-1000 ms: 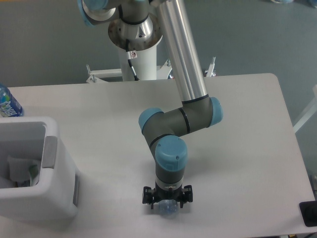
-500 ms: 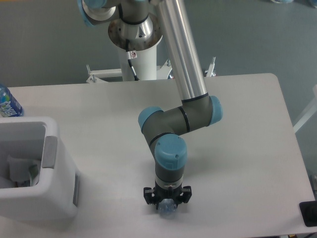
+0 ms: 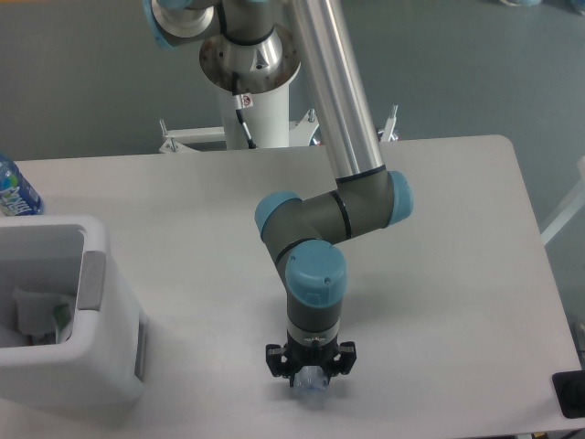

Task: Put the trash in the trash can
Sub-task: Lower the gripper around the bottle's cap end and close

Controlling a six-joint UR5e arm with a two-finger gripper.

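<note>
My gripper (image 3: 311, 373) points straight down near the table's front edge, with the arm's blue wrist joint directly above it. A crushed clear bottle (image 3: 311, 384) with a bluish end shows between the fingers, and the jaws look shut on it; most of the bottle is hidden under the gripper. The white trash can (image 3: 91, 366) stands at the left front, well away from the gripper. A crumpled translucent wrapper (image 3: 35, 314) lies inside it.
A blue-labelled water bottle (image 3: 14, 189) stands at the far left edge behind the bin. A black object (image 3: 569, 394) sits at the table's front right corner. The arm's white base column (image 3: 256, 101) rises behind the table.
The jaws have drawn in around the crushed bottle, and less of it shows beneath them. The arm has hardly shifted.
</note>
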